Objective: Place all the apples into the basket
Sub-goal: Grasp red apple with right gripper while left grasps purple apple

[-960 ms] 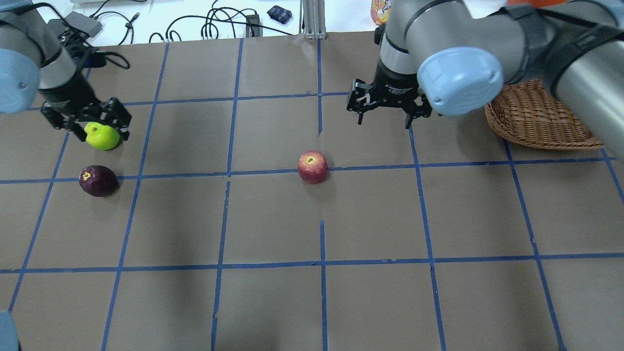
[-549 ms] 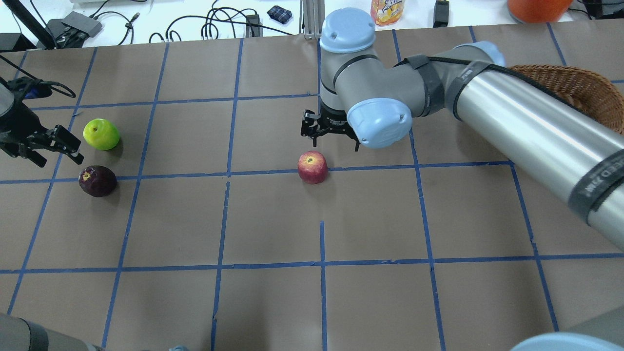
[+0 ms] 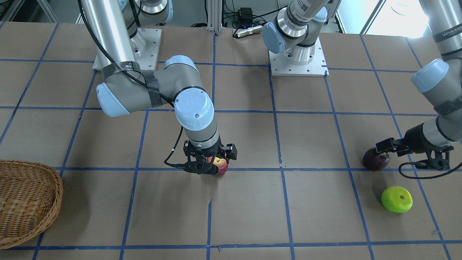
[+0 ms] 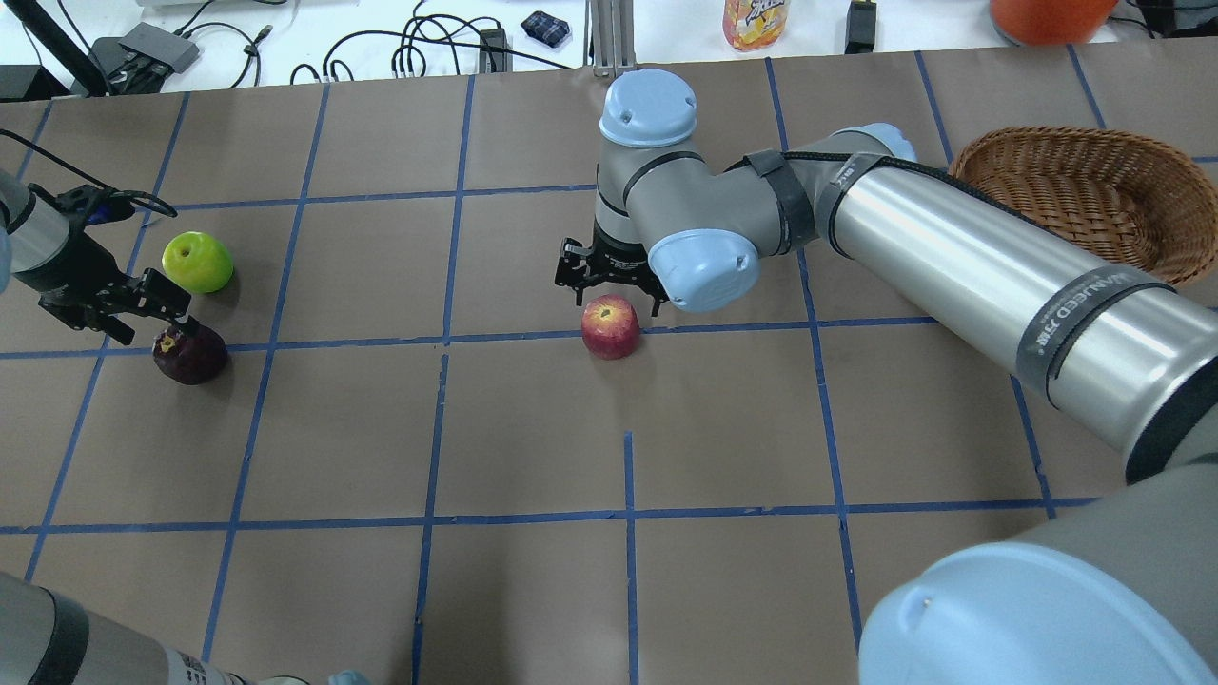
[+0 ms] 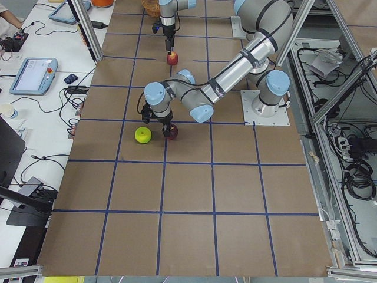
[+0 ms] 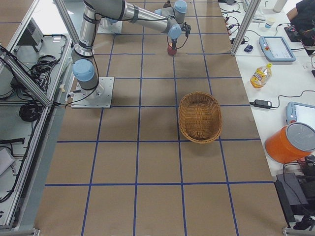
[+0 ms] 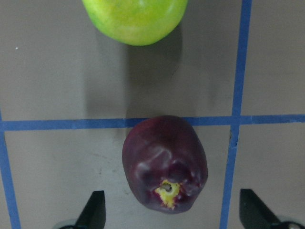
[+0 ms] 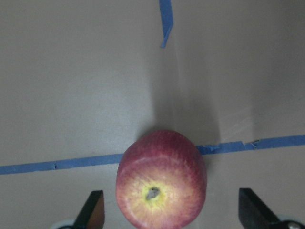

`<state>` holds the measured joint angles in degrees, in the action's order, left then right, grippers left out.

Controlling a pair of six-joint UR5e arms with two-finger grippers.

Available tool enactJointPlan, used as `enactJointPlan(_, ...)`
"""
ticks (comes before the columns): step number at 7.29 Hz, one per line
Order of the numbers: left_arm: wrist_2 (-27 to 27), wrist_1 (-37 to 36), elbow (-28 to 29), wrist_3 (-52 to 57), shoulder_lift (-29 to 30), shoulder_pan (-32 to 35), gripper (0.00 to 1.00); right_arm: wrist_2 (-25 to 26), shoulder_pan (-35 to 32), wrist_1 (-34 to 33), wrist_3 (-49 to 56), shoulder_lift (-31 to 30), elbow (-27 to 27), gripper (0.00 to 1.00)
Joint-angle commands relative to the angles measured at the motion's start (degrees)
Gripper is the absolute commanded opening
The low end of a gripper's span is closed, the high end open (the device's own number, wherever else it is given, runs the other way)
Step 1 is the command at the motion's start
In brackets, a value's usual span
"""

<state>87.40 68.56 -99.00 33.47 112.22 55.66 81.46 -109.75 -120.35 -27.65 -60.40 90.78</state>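
1. Writing: the black band (image 4: 1080,309) on my left arm carries white lettering that begins "WANU"; I cannot read the rest. The label on the bottle (image 4: 752,19) at 12 o'clock is too small to read.
2. Red apple (image 4: 610,326), one: it sits at the centre of the worktop (image 4: 533,428), on a blue tape line (image 4: 514,336). Its dimple faces up, tipped slightly toward 6 in my right wrist view.
3. My right jaws hang over it, open. The fingertips (image 8: 93,210) are at 9 and 3 o'clock of the apple, clear of its skin.
4. Purple apple (image 4: 191,353), one: it is at 9 o'clock on the worktop, lying tilted. Its long axis runs 12 to 6 in my left wrist view, with the dimple end at 6.
5. My left jaws are open too, with a fingertip (image 7: 94,210) on each side of it, not touching.
6. Green apple (image 4: 197,262), one: it is near the purple one at its 12 o'clock, apart from it, dimple up.
7. Basket (image 4: 1075,195), one: it is at 2 o'clock, long axis roughly 9 to 3, well apart from all three apples.
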Motion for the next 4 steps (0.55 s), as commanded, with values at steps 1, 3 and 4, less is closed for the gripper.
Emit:
enactJointPlan(1,-1.9,-4.4,-2.9,-0.2,1.3,0.0,1.00,-0.9,-0.1,-1.9,0.1,2.7,-0.1,1.00)
enactJointPlan(3,-1.5,-4.6,-4.1,0.2,1.3,-0.2,0.89,-0.9,-0.6,-5.6,0.3,4.8,0.3,1.00)
enactJointPlan(4,-1.4,-4.6,-3.7,0.9,1.3,-0.2,0.41,-0.3,-0.7,-5.7,0.8,5.7,0.3,0.91)
